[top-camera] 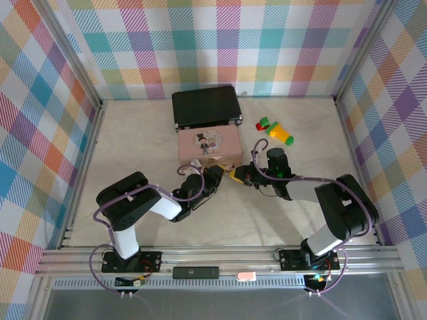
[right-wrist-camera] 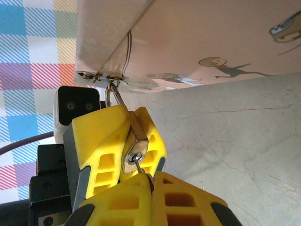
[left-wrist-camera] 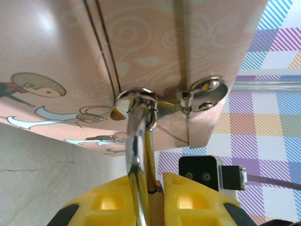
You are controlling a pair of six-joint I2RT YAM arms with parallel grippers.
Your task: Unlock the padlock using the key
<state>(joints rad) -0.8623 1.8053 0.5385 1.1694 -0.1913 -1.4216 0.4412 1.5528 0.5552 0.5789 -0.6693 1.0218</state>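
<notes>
The brass padlock (right-wrist-camera: 136,134) hangs by its silvery shackle (left-wrist-camera: 136,141) from the clasp (left-wrist-camera: 136,96) on the front of the pink tin (top-camera: 207,148). My left gripper (left-wrist-camera: 158,181) is shut on the padlock's body, whose brass shows between its yellow fingers (right-wrist-camera: 101,136). My right gripper (right-wrist-camera: 151,181) is shut on the thin grey key (right-wrist-camera: 140,165). The key's tip sits in the keyhole on the padlock's underside. In the top view both grippers, left (top-camera: 217,175) and right (top-camera: 237,175), meet nose to nose just in front of the tin.
A shut black case (top-camera: 205,107) lies behind the pink tin. Green, red and yellow toy blocks (top-camera: 275,131) lie to the right of the tin. Checked walls enclose the table (top-camera: 133,133) on three sides.
</notes>
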